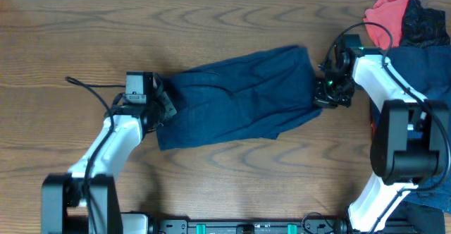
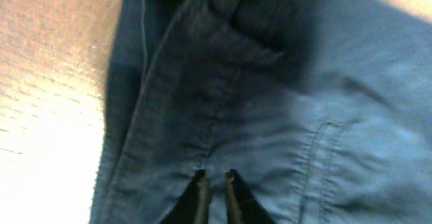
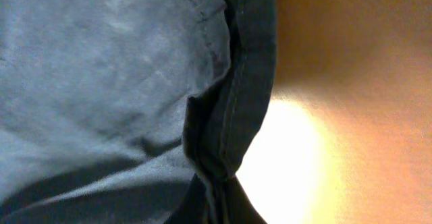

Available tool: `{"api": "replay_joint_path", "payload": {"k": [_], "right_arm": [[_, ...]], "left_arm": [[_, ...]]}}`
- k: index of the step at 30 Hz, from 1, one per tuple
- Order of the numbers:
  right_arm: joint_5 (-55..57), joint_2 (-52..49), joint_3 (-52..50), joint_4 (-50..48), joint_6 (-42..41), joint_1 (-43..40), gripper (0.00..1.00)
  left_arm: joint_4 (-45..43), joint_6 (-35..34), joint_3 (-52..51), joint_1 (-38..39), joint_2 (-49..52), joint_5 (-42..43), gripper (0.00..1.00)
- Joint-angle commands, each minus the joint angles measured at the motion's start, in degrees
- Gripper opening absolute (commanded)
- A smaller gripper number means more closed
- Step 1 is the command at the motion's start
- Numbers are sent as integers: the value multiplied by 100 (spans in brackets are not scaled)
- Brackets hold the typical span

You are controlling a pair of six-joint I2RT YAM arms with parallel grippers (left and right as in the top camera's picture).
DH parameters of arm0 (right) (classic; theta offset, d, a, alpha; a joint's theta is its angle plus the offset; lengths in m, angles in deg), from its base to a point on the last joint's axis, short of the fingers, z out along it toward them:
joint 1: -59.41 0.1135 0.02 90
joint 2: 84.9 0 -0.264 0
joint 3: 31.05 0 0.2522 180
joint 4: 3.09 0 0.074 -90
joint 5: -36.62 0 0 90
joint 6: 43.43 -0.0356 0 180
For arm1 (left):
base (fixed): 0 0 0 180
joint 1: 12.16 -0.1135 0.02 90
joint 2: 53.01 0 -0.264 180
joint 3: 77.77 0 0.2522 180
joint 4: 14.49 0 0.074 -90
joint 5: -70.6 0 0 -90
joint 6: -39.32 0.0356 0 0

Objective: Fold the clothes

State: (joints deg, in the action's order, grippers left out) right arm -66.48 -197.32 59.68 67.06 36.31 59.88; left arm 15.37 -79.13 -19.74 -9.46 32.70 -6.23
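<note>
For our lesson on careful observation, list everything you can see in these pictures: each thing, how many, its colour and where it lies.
navy garment: one, dark blue, spread across the middle of the table
more navy fabric: count unclear, dark blue, table's right edge
coral-red piece: one, far right corner
black piece: one, beside the coral-red piece
table: one, brown wood
left gripper: one, black, slightly open over the navy garment's left end
right gripper: one, black, shut on its right edge

Robot lab workbench
A white left arm (image 1: 113,139) and right arm (image 1: 377,79) stand at a wood-grain table (image 1: 232,22), with clothes (image 1: 405,15) piled at its corner.
</note>
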Motion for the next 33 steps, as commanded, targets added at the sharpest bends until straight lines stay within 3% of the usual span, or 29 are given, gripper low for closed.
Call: {"api": "replay_joint_path", "payload": {"k": [1,4,5,6,7,8,9,20,26,31,33], "right_arm": [[632,345,-15,66,-308,-9,10],[734,608,-15,-11,-343,-9,19],[739,680,-15,-26,-341,-13,22],[756,785,-15,-39,-341,-22,24],[780,874,-15,-50,-341,-33,39],[782,962,-15,-72,-337,-42,75],[782,1060,-15,-116,-321,-55,99],[686,1738,-15,-153,-79,-13,99],[667,1764,-15,-13,-81,13,99],[669,1764,-15,-2,-46,144,99],[671,1764,-15,-4,31,273,99]], "left_arm": [[87,286,-11,-7,-557,98,11],[168,468,-11,-35,-960,92,73],[186,468,-11,-52,-1025,92,84],[192,468,-11,-76,-1082,92,86],[210,470,-11,-111,-1104,92,86],[236,468,-11,-144,-1099,96,86],[293,470,-11,-170,-1067,94,84],[481,459,-13,-269,-13,74,88],[411,299,-13,-442,643,109,98],[-105,319,-13,-428,1143,1228,94],[-225,317,-13,-424,1314,1482,83]]}}
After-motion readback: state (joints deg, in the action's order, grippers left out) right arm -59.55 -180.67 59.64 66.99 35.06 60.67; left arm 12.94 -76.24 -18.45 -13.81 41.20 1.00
